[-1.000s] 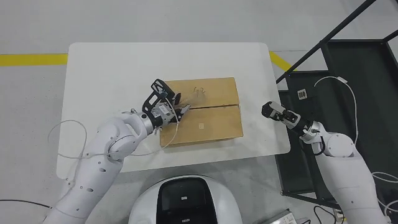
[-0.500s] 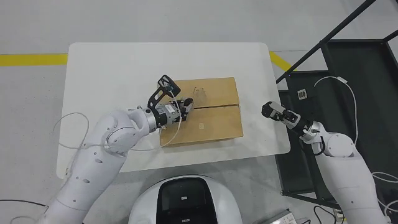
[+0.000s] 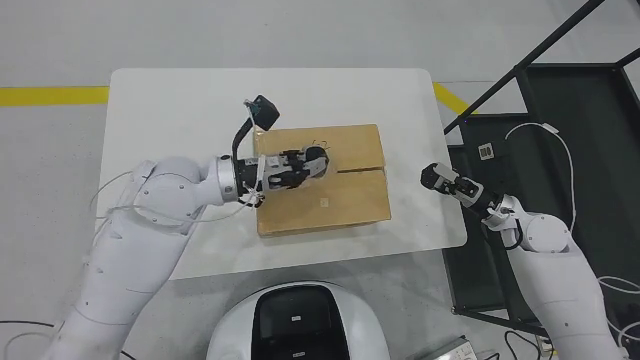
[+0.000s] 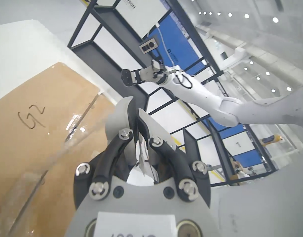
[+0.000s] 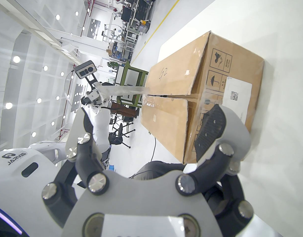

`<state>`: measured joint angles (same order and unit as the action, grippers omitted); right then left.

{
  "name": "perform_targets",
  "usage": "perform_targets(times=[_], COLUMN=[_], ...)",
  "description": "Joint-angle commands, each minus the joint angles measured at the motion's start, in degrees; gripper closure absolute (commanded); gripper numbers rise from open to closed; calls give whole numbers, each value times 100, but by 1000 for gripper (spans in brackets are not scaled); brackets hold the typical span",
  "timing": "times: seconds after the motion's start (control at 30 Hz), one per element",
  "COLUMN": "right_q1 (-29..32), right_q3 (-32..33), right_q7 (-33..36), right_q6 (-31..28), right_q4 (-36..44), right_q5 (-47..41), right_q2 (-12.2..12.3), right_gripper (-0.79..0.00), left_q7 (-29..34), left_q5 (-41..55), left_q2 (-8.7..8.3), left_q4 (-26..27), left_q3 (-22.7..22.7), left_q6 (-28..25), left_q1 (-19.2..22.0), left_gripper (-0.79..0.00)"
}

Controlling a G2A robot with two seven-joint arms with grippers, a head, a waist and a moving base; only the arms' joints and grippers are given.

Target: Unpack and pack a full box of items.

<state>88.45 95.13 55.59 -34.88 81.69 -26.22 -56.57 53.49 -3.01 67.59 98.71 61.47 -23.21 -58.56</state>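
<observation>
Two hands are placed about one brown cardboard box [image 3: 345, 200], which lies shut at the centre of the top view on the white desk [image 3: 180, 110]. The box's long axis runs from left to right across that frame, and the seam [image 3: 365, 170] between its two top flaps runs along the same axis.

The left hand [image 3: 312, 160] is held over the box, just left of its middle. Its fingers are pressed together on a strip of clear tape [image 5: 126, 89], which is drawn taut from the hand down to the seam. The right hand [image 3: 430, 174] is held off the box's right short end, apart from it, near the right edge of the desk. Its fingers are spread apart with nothing between them.

The left hand is much the nearer to the seam. Any further peeling is judged to depend on the pull being kept in line with the seam, along the long axis.

A handwritten mark [image 4: 33, 117], readable as "G2", is seen on one top flap. Printed handling symbols [image 5: 219, 59] and a white label with a square code [image 5: 237, 94] are carried on the short end facing the right hand. Their small print cannot be made out.
</observation>
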Motion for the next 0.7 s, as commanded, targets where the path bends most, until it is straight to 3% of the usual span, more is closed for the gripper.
perform_targets(times=[0.0,0.47,0.67], right_q1=[0,0,0], right_q3=[0,0,0], right_q7=[0,0,0], right_q6=[0,0,0], right_q4=[0,0,0], right_q5=[0,0,0], right_q2=[0,0,0], right_gripper=[-785,-785,-785], left_q7=[148,250,113], left_q5=[195,981,794], left_q2=[-22,-102,-48], left_q4=[67,304,90], left_q3=[57,269,-80], left_q6=[3,-413,-124], left_q1=[-28,-241,-20], left_gripper=[0,0,0])
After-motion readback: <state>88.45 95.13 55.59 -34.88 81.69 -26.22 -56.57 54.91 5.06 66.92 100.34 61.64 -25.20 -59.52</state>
